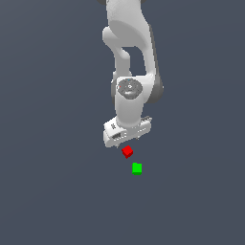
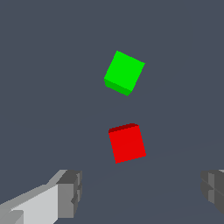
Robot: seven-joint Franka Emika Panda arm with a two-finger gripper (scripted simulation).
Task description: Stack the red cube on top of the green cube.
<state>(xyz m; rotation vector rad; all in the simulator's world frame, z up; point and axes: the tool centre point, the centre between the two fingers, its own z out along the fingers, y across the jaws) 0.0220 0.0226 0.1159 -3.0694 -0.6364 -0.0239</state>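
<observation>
Wrist view shows the claw [image 2: 140,192] spread wide, holding nothing, near the red cube [image 2: 127,143].

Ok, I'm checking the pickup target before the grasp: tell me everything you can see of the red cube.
The red cube is a small, plain, bright-red block with flat matte faces and no markings. It rests on the dark grey floor, turned slightly askew. Nothing grips it: the open tool hangs above with its fingers apart. The green cube lies close by, with a clear gap between them.

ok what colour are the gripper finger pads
Dark grey fingertips, on a white gripper; clearest in the wrist view.
</observation>
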